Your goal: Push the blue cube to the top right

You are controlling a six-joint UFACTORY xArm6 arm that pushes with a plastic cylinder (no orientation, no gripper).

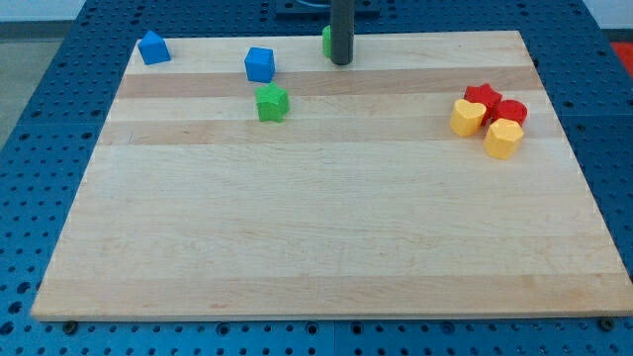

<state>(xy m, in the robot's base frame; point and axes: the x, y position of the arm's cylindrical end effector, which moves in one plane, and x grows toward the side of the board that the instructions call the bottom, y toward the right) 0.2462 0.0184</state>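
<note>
The blue cube [259, 64] sits near the view's top, left of centre, on the wooden board [326, 227]. My tip [341, 62] stands to the cube's right, about a cube's width and a half away, not touching it. A green block [326, 41] is mostly hidden behind the rod at the top edge. A green star-shaped block [271, 102] lies just below the blue cube. A second blue block [153, 47], shape unclear, sits at the top left corner.
At the view's right, a cluster of two red blocks [483, 97] [511, 112] and two yellow blocks [467, 118] [502, 138] lies close together. A blue pegboard surface [40, 148] surrounds the board.
</note>
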